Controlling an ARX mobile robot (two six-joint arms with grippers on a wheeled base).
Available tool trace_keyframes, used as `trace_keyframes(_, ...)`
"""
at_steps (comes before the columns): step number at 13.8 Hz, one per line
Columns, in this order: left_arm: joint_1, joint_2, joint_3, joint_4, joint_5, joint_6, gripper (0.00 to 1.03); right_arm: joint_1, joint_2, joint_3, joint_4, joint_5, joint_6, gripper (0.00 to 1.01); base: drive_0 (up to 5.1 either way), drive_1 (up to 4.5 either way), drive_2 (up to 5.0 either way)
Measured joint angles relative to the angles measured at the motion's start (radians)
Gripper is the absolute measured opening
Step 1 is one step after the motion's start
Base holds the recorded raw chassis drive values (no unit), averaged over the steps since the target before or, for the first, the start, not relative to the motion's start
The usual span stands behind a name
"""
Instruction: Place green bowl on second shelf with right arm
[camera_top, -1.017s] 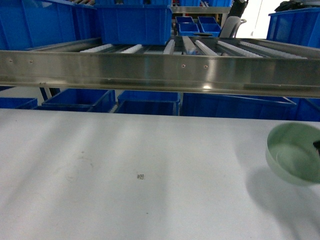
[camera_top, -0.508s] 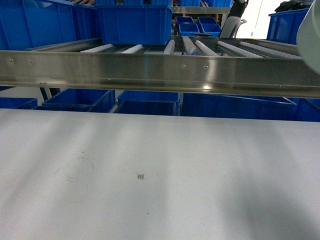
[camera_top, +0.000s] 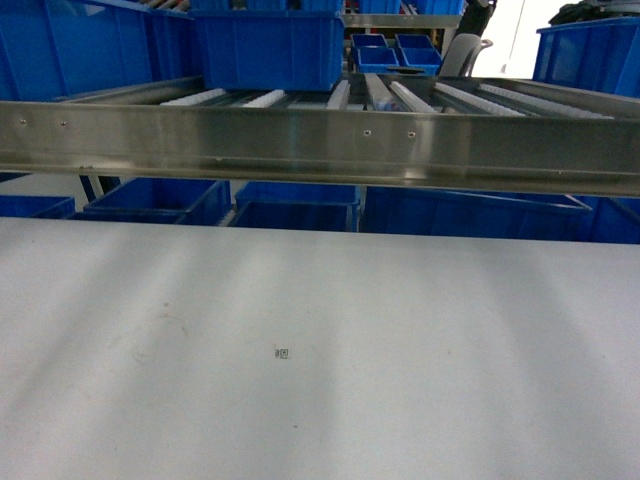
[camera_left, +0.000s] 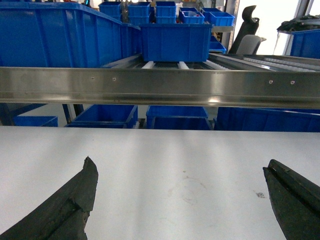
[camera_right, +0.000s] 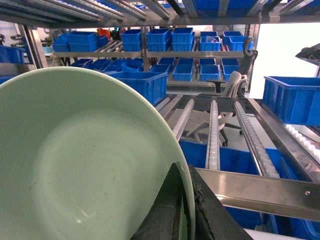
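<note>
In my right wrist view the green bowl (camera_right: 85, 165) fills the left side, tipped so I see its shiny inside, and my right claw (camera_right: 181, 212) is pinched tight on its rim, one finger inside and one outside. It hangs up in the air in front of the metal roller shelf (camera_right: 260, 192), with blue bins (camera_right: 137, 82) on the racks behind. My left claw (camera_left: 180, 200) is spread wide and holds nothing, just above the white table (camera_left: 175, 160), and my head view shows neither the bowl nor a claw.
</note>
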Motion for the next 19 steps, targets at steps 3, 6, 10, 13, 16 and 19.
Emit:
trace_keyframes(3,0.0,0.0,0.0,0.0,0.0,0.0,0.98,0.008,-0.174,-0.083,-0.101,-0.011,0.012,0.02,0.0,0.0,0.0)
trace_keyframes(6,0.0,0.0,0.0,0.0,0.0,0.0,0.98,0.041,-0.322,-0.167,-0.155,0.002,0.057,0.02,0.0,0.0,0.0)
trace_keyframes(10,0.0,0.0,0.0,0.0,0.0,0.0,0.98,0.074,-0.369,-0.217,-0.181,0.031,0.057,0.02,0.0,0.0,0.0)
trace_keyframes(13,0.0,0.0,0.0,-0.001,0.0,0.0,0.98,0.074,-0.367,-0.217,-0.18,0.031,0.057,0.02,-1.6,0.83,0.8)
trace_keyframes(16,0.0,0.0,0.0,0.0,0.001,0.0,0.98,0.074,-0.367,-0.217,-0.18,0.033,0.057,0.02,-4.7,2.59,2.6)
trace_keyframes(19,0.0,0.0,0.0,0.0,0.001,0.0,0.98,0.074,-0.367,-0.217,-0.182,0.034,0.057,0.02,-4.8,2.55,2.6)
